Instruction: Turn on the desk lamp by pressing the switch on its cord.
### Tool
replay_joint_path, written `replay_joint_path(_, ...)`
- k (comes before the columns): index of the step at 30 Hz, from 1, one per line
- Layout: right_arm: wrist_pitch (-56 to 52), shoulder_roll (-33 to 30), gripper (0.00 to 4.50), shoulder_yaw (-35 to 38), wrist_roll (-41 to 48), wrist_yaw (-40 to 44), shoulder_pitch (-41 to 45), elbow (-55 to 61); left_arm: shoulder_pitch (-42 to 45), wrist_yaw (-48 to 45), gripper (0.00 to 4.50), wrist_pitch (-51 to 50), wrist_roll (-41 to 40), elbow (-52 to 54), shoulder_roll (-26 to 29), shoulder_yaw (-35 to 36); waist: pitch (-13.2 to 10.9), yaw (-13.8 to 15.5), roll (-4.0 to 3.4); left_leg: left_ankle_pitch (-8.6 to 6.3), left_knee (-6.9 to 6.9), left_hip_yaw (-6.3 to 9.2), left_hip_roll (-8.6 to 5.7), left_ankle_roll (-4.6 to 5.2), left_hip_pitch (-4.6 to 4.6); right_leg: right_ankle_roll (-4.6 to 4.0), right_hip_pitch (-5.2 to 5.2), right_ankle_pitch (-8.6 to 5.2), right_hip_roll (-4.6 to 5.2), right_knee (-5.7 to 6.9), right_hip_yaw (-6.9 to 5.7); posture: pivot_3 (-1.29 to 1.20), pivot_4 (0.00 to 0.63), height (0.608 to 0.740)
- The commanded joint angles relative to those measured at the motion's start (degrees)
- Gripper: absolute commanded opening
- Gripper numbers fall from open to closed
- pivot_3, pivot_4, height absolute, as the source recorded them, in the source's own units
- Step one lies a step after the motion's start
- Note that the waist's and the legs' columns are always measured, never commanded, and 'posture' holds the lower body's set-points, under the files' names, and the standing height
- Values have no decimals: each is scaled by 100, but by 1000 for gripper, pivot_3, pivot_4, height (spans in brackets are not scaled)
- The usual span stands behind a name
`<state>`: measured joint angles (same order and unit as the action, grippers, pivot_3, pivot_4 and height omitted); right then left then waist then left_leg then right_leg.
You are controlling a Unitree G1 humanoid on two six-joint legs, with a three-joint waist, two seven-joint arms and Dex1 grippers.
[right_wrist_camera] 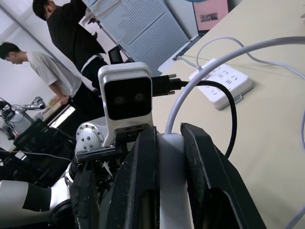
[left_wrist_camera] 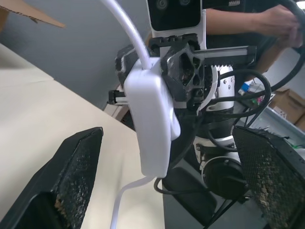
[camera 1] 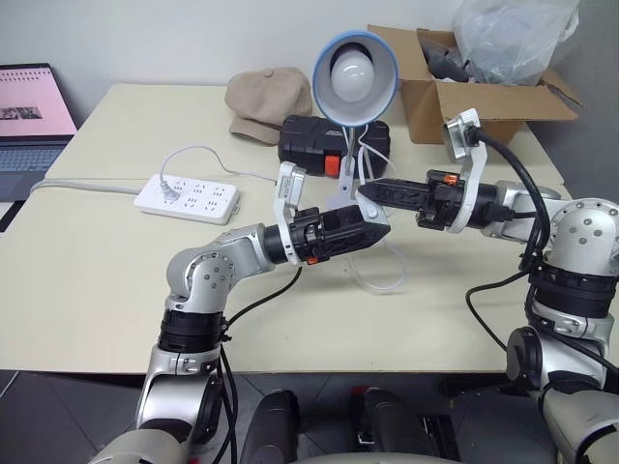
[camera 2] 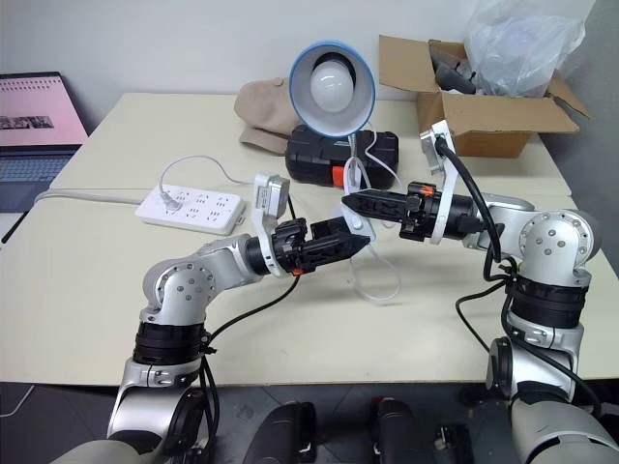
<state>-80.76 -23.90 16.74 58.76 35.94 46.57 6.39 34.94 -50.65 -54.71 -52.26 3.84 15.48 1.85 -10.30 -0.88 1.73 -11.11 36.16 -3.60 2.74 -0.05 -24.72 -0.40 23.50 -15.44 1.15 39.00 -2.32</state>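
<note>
The desk lamp (camera 1: 355, 75) stands at the middle back of the table, its blue shade and white bulb facing me. My right gripper (camera 1: 375, 192) points left just in front of the lamp and is shut on the white oblong switch (right_wrist_camera: 171, 191). The same switch (left_wrist_camera: 151, 121) hangs upright between the pads of my left gripper (camera 1: 373, 228), which is open, with a gap on each side. The thin white cord (camera 1: 383, 276) loops on the table below both hands and runs up out of the switch (right_wrist_camera: 214, 59).
A white power strip (camera 1: 187, 197) lies on the table to the left. A beige cap (camera 1: 266, 101) and a black case (camera 1: 309, 140) lie behind the hands. A cardboard box (camera 1: 484, 97) stands back right, a laptop (camera 1: 29, 116) far left. Two people (right_wrist_camera: 57, 71) stand in the room.
</note>
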Motion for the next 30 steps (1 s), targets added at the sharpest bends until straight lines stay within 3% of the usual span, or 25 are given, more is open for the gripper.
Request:
replay_joint_path(1,0,-70,379,106,258,-74,167,98,50,-6,4500,-18,-211,90,-37,116,0,0,0,0,0,0,0,0,0,0,0,0,0,0,0,0,150,740)
replay_joint_path(6,19,-79,379,65,338,-157,175,95,43,-60,4500,-43,-269,105,-19,93,0,0,0,0,0,-1,-1,0,0,0,0,0,0,0,0,0,150,740)
replay_joint_path(24,69,-198,379,-53,493,-205,196,47,28,-104,1263,77,-212,12,-103,-6,0,0,0,0,-1,0,0,0,0,0,0,0,0,-1,0,0,150,740)
replay_joint_path(30,112,-229,379,-102,498,-174,185,13,15,-114,509,114,-194,-23,-98,0,0,0,0,0,-1,-1,-1,0,-1,1,0,0,0,-3,0,0,150,740)
